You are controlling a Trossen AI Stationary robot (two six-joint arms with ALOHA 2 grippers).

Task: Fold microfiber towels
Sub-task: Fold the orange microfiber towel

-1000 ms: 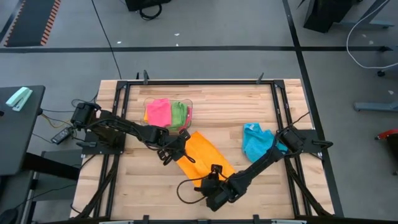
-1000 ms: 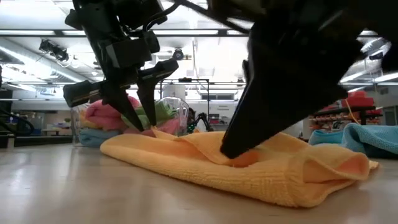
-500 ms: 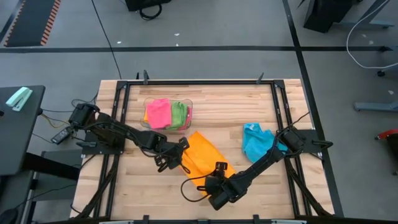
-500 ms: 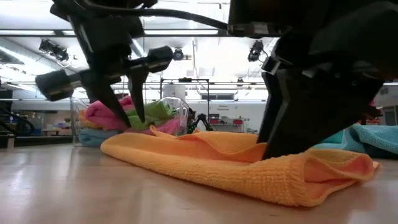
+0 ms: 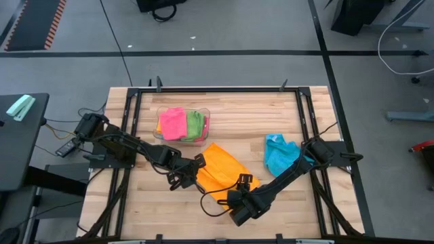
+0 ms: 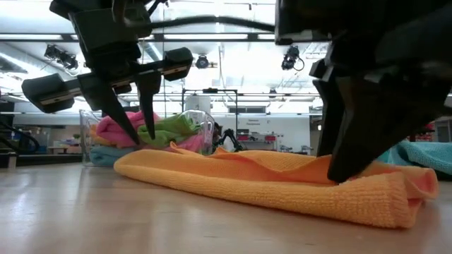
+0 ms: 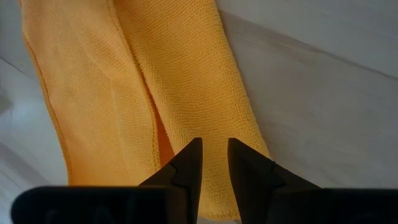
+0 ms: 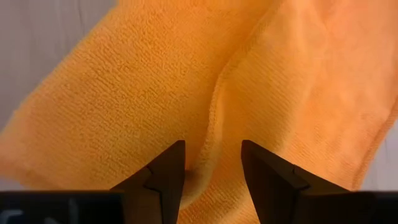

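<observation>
the left arm has slid toward the front edge since a second ago. left tool sits at the orange towel edge, fingers narrowly apart, holding nothing. right tool hangs part-open over the towel, flat mid table. blue towel lies right; pink and green sit in the bin.

I see a matt, nubbly orange microfiber cloth on the pale, smooth wood-plank counter, and a clear glossy plastic bin holding soft cloths.
</observation>
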